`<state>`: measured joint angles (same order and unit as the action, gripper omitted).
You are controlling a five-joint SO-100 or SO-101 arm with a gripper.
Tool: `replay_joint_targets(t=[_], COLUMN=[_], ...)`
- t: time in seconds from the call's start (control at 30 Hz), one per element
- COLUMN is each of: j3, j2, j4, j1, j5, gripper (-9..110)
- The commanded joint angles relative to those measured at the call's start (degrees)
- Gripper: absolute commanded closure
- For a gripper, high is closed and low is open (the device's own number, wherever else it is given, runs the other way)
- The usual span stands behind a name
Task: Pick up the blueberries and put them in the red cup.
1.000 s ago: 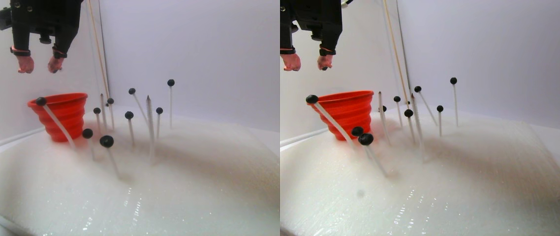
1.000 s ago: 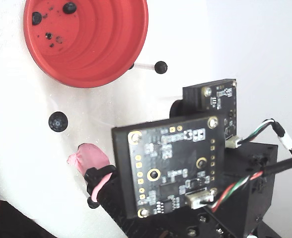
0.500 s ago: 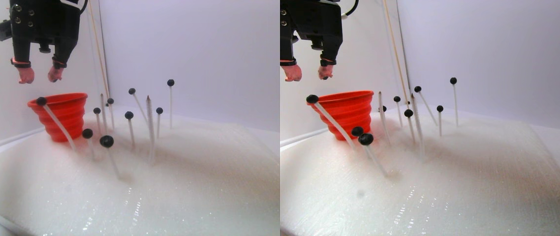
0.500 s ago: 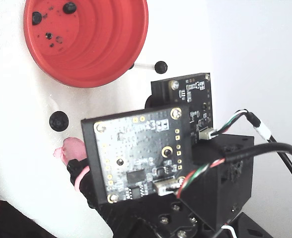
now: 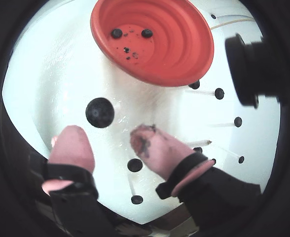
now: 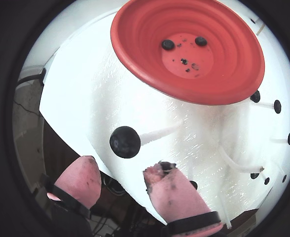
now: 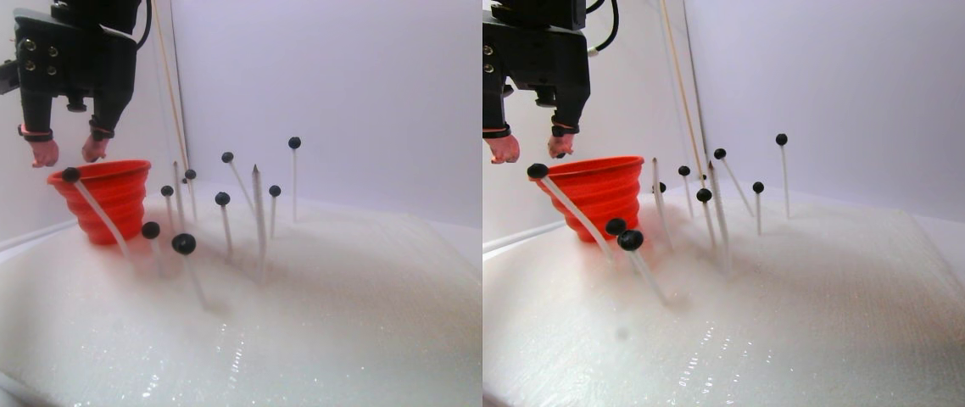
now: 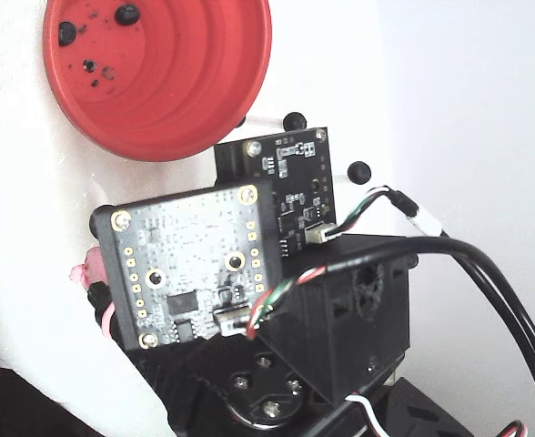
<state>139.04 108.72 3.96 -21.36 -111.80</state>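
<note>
White foam under the empty, parted gripper (image 5: 110,140) bears a stalked blueberry (image 5: 99,112) just ahead, red cup (image 5: 184,59) beyond; closing off-centre would likely flick it away.

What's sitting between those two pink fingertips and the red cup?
In a wrist view, one blueberry on its stick sits between the open gripper and the red cup; otherwise bare white foam.

red cup (image 5: 184,44): orange-red, concentric rings inside, dark specks on its base
blueberries (image 5: 99,112): matte blue-black
fingertips (image 5: 155,148): pink covering, one smeared with dark stains
gripper (image 7: 69,151): black body, pink-banded black cuffs
stalks (image 7: 101,212): translucent white
mat (image 7: 321,322): white, glittery texture
circuit boards (image 8: 190,264): black, gold pads
wall (image 7: 347,85): pale lilac-white
</note>
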Motion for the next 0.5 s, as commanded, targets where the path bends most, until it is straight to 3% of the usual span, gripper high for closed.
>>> replay_joint_targets(t=[0.0, 0.47], j3=[-1.5, -3.3], j2=[-0.2, -5.3], j4=[-2.6, -7.3], j1=[-2.2, -2.2], j5=[-0.7, -1.7], gripper=[84, 84])
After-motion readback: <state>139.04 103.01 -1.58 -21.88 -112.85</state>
